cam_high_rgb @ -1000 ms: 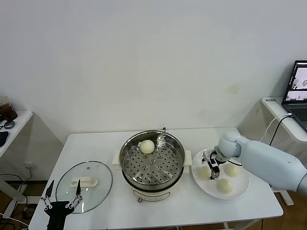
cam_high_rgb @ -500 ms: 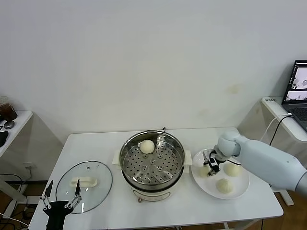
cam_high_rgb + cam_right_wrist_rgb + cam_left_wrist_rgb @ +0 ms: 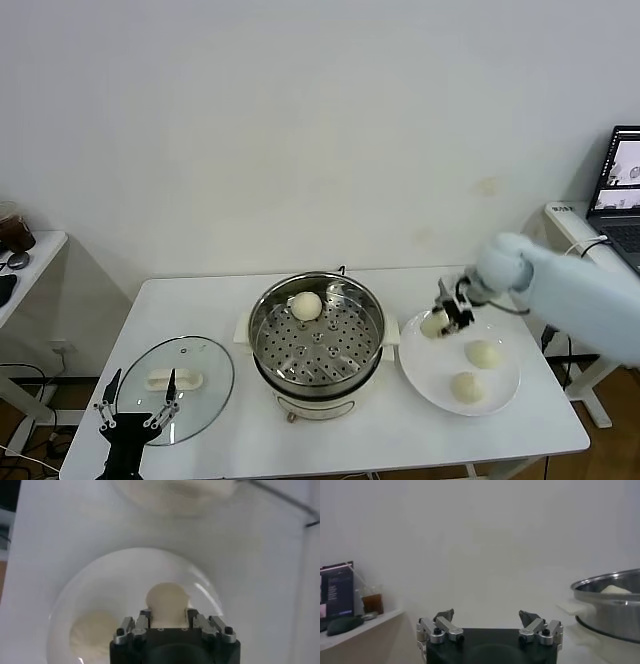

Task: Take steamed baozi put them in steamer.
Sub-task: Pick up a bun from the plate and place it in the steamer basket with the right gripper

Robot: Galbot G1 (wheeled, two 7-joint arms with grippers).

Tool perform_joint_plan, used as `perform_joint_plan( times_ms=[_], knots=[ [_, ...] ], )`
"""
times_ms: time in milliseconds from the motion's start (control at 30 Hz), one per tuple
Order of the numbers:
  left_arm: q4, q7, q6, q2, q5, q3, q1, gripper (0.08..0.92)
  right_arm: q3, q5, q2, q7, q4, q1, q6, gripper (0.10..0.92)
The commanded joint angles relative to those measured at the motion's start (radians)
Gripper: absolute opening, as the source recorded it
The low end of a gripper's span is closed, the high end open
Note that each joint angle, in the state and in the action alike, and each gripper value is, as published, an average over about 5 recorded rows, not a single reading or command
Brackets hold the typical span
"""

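Clamped on one steamed baozi by the right gripper, fingers pressed against the bun's two sides, lifted clear above the left part of the white plate. Seen from the right wrist as a pale dome wedged between the two fingers, the plate rim below it and another bun lying on the plate off to one side.

Left on the plate: two buns, one nearer the wall, one nearer the robot, apart from each other.

Spread wide, holding nothing: the left gripper, raised over the table's near left edge, just by the glass lid, both fingertips well apart in the left wrist view.

Steamer at the middle of the white table, between lid and plate; steel rim also visible from the left wrist. Inside, on the perforated tray, one bun toward the back; rest of the tray bare. Steamer's right handle just beside the plate edge, between the held bun and the pot.

Lid flat on the table, white handle up. Laptop on a side desk far right; small side table far left.
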Motion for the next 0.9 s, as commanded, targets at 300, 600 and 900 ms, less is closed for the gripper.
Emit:
perform_joint_plan(
  times_ms=[300, 600, 900],
  knots=[
    [0.018, 0.004, 0.017, 0.025, -0.005, 0.004, -0.035, 0.823, -0.347, 0.566, 0.293, 0.108, 0.211, 0.583, -0.255, 0.458],
    [0.034, 0.004, 0.016, 0.021, 0.001, -0.001, -0.05, 0.823, -0.308, 0.59, 0.53, 0.23, 0.126, 0.381, -0.418, 0.458],
    [0.048, 0.001, 0.006, 0.009, 0.009, -0.007, -0.059, 0.823, -0.292, 0.536, 0.691, 0.27, -0.021, 0.264, -0.454, 0.458]
  ],
)
